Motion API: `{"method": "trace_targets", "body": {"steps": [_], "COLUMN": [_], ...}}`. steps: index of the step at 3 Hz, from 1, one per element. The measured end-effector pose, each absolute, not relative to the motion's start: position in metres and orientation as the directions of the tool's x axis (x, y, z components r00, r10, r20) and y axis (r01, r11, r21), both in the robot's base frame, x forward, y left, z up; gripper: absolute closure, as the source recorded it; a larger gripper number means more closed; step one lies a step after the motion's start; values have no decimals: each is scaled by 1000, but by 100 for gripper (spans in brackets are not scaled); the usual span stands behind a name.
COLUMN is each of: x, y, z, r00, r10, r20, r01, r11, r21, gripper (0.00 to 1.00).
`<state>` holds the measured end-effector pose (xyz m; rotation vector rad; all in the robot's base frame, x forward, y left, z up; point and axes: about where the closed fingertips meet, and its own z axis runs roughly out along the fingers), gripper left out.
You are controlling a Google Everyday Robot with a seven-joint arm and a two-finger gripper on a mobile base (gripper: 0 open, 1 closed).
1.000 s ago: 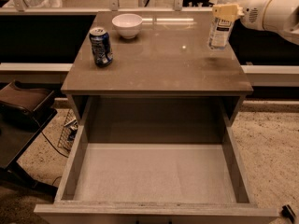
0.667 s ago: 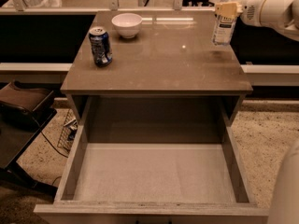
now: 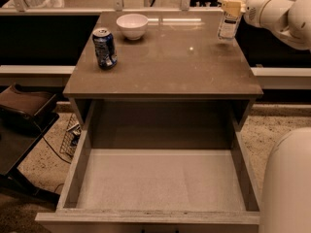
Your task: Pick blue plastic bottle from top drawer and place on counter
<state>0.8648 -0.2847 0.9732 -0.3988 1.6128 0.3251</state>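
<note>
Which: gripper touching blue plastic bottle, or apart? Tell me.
Touching. The camera view shows the gripper clamped high on the blue plastic bottle at the far-right corner of the counter.

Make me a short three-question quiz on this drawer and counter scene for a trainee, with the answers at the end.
1. True or false: the top drawer is pulled open and nothing lies in it.
2. Fill in: in the camera view, the soda can stands on the counter to the ___ of the white bowl.
3. What is the gripper shut on at the counter's far right corner?
A. the soda can
B. the white bowl
C. the blue plastic bottle

Key: 1 true; 2 left; 3 C.
</note>
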Motion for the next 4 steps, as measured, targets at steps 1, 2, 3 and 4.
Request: {"method": "trace_targets", "body": {"steps": [1,2,3,4], "x": [883,894,898,901], "y": [-278,-268,-257,-240], "z": [968,959,947,937], "r00": [-19,-31,-64,-90], "r10": [-47,-54,-42,-29], "r20": [-999,-998,-997,-996], "r01": [-449,-474,-514,-560], "r11": [893,880,858,828], "r21": [-33,-33,-3,26], "gripper": [100,100,100,100]}}
